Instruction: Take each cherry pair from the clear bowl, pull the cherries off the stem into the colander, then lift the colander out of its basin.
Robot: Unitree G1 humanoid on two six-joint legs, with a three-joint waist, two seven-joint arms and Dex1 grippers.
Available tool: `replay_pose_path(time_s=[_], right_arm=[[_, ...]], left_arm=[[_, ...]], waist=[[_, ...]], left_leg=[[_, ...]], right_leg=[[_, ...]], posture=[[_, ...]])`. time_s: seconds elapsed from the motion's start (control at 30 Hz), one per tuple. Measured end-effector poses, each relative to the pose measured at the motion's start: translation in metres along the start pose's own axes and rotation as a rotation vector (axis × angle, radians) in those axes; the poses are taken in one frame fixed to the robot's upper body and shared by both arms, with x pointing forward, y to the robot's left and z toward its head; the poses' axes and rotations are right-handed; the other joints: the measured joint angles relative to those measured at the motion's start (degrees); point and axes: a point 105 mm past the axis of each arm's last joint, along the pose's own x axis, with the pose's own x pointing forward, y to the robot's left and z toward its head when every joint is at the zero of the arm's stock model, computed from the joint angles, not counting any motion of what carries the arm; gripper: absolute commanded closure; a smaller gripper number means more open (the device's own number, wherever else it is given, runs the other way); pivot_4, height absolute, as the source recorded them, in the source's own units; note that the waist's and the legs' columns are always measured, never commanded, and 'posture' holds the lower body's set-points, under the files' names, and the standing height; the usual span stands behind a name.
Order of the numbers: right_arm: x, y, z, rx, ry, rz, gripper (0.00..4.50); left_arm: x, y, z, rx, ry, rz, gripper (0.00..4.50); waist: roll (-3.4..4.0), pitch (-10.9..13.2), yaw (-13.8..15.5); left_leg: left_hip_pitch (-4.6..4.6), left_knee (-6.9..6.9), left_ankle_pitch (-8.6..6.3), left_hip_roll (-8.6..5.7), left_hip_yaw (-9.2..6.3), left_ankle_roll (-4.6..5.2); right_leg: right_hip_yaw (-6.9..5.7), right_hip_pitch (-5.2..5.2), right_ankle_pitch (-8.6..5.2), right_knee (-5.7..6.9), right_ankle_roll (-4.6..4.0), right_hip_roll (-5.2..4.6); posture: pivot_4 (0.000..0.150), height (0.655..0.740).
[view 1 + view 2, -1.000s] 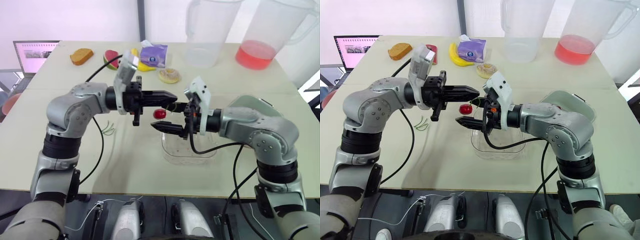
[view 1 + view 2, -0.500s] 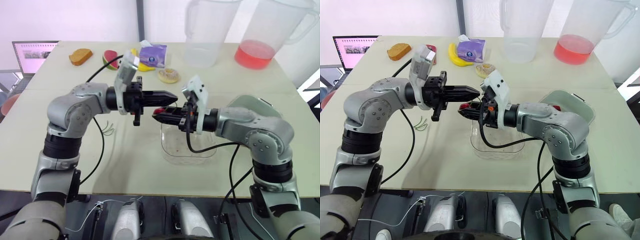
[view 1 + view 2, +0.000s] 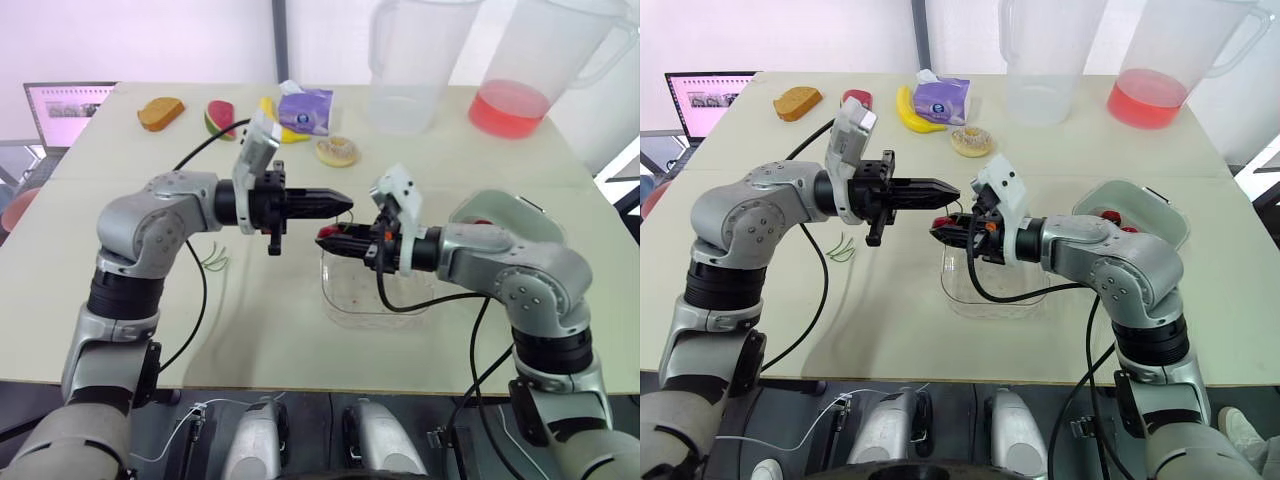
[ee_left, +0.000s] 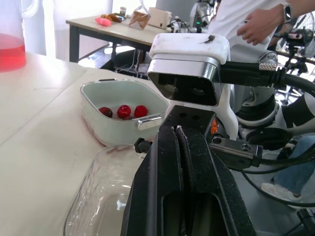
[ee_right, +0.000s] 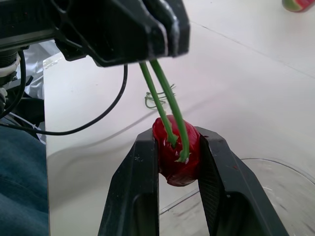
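A wide, pale counter point(image 3: 250, 330) stands before a bright white wall point(image 3: 150, 40), which a dark upright post point(image 3: 282, 40) divides. At the counter's far left corner an open laptop point(image 3: 68, 110) glows. Beyond the counter's right end stands a second table point(image 4: 108, 32) with dark legs.
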Motion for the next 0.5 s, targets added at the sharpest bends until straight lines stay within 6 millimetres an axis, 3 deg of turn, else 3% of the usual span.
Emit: replay_pose_path(time_s=[0.17, 0.5], right_arm=[[-0.005, -0.007, -0.033, 0.085, 0.135, -0.035, 3.92], [-0.014, -0.012, -0.029, 0.092, 0.128, -0.081, 3.92]], left_arm=[[-0.001, -0.001, 0.009, 0.027, -0.031, -0.002, 4.5], [-0.001, -0.001, 0.009, 0.024, -0.034, -0.005, 4.5]], waist=[[-0.01, 0.0, 0.07], [-0.01, 0.0, 0.02]], left_leg=[[-0.01, 0.0, 0.0, -0.02, 0.02, 0.0], [0.0, 0.0, 0.0, 0.0, 0.01, 0.0]], right_leg=[[0.0, 0.0, 0.0, 0.0, 0.0, -0.03], [0.0, 0.0, 0.0, 0.0, 0.0, 0.0]], posture=[[0.15, 0.74], [0.15, 0.74]])
